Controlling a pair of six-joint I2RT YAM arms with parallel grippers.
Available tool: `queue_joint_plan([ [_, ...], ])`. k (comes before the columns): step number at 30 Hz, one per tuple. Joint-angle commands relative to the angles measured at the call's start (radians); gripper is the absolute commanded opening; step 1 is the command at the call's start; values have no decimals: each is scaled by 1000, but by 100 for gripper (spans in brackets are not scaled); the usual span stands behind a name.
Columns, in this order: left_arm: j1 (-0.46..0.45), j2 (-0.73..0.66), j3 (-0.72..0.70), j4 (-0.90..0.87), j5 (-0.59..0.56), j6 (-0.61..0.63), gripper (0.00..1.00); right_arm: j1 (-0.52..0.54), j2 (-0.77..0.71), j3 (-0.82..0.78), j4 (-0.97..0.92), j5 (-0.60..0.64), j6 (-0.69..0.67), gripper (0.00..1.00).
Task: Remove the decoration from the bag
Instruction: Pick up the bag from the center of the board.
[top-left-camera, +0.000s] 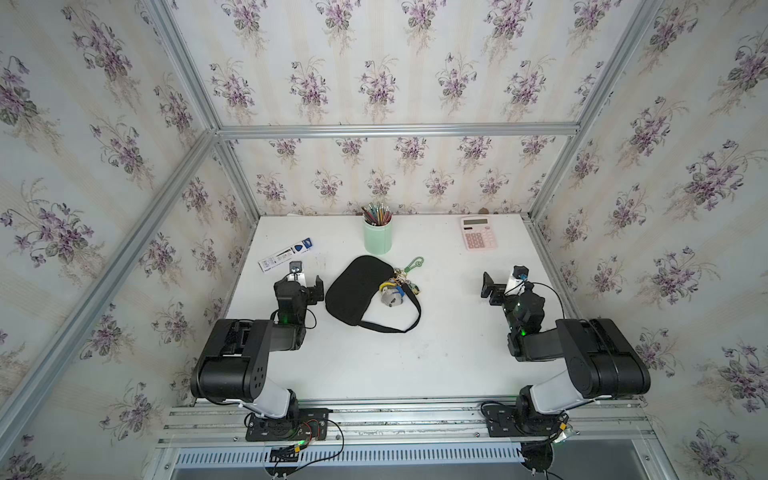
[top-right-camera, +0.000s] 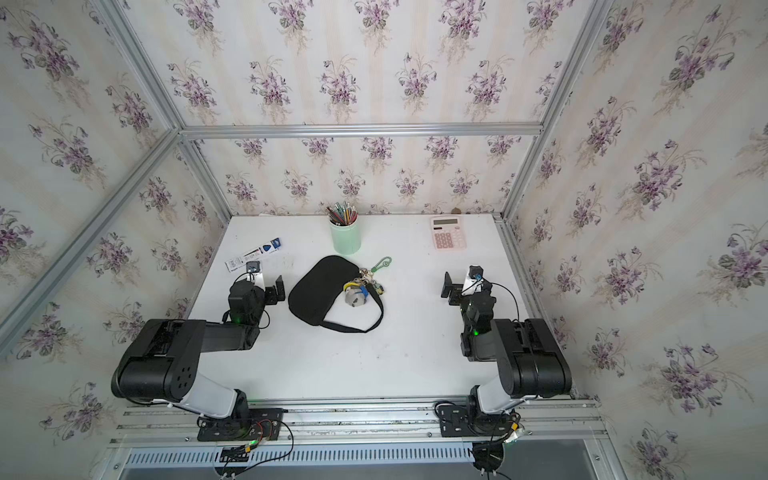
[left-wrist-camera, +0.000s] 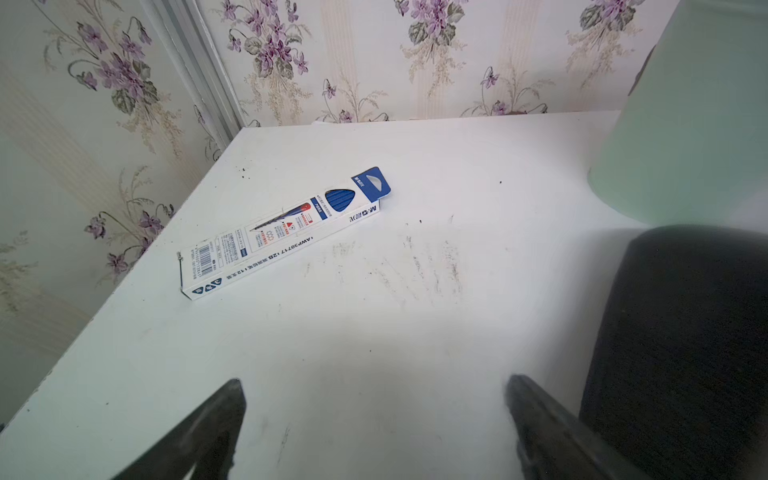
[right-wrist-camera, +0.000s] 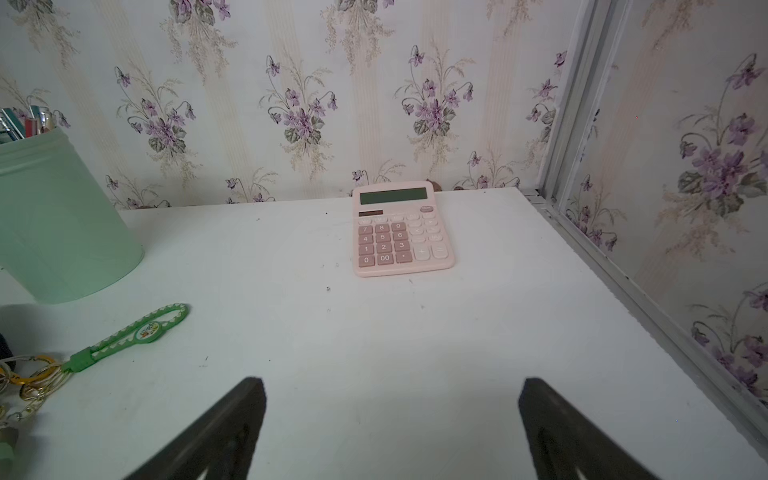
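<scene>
While both claws stand wide apart and empty, the decoration (top-left-camera: 412, 267) lies on the table (top-left-camera: 415, 365) at the strap end of the bag (top-left-camera: 353, 291). The left gripper (left-wrist-camera: 374, 380) sits just beside the bag's opposite edge. The right gripper (right-wrist-camera: 391, 380) stands well apart from the decoration.

Bright, even, washed out.
Soft shadows only; wide-angle stretch at 9 and 3 o'clock in both top views; cup (left-wrist-camera: 685, 124) and bag (left-wrist-camera: 685, 332) blurred in left wrist view.
</scene>
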Motion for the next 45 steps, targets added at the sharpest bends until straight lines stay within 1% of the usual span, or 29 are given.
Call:
queue_joint_plan([
  [1,0,2,4,33,0,6,100,1,1,3,27,5,3,100],
  [10,0,2,3,35,0,7,100,1,1,3,26,5,3,100],
  [13,-1,-1,-9,57,-30,-5,100,1,-2,-2,32,10,3,100],
  [16,-3,-62,-43,68,-69,-19,100,2,-56,-25,40,-10,-3,100],
  [19,-2,-161,-47,-1,-102,-28,100,1,-149,-17,-50,17,7,100],
  [21,-5,-234,-43,-63,-108,-28,100,2,-223,-5,-131,20,11,100],
  [22,-8,-273,-39,-104,-120,-33,100,1,-266,11,-190,34,40,100],
  [23,-11,-315,-28,-154,-148,-57,100,1,-305,39,-278,67,105,100],
  [24,-13,-361,-11,-227,-193,-114,100,0,-346,82,-380,116,205,100],
  [25,-12,-406,14,-320,-249,-208,100,1,-380,136,-520,144,302,100],
  [26,-13,-456,56,-452,-283,-305,100,1,-403,192,-654,136,380,100],
  [27,-12,-495,98,-585,-298,-392,100,1,-416,251,-768,89,438,100],
  [28,-12,-522,149,-706,-289,-462,100,1,-420,301,-863,21,472,100],
  [30,-12,-550,226,-864,-190,-511,98,2,-410,380,-1002,-132,531,100],
  [32,-14,-566,269,-940,-55,-527,97,3,-393,408,-1054,-273,574,98],
  [34,-12,-576,297,-991,80,-539,92,29,-363,432,-1106,-348,594,91],
  [35,-14,-580,308,-1019,134,-548,89,64,-341,456,-1152,-352,582,89],
  [36,-15,-582,321,-1054,173,-564,88,117,-317,484,-1212,-322,568,89],
  [38,-20,-579,341,-1107,269,-581,84,254,-252,562,-1347,-200,542,90],
  [40,-35,-573,369,-1177,340,-588,82,389,-172,628,-1439,-97,549,90],
  [41,-47,-569,385,-1216,363,-589,81,444,-131,653,-1469,-69,564,89],
  [43,-84,-569,418,-1293,372,-576,80,546,-51,693,-1498,-46,595,85],
  [45,-131,-575,447,-1361,369,-555,79,610,23,724,-1504,-37,613,81],
])
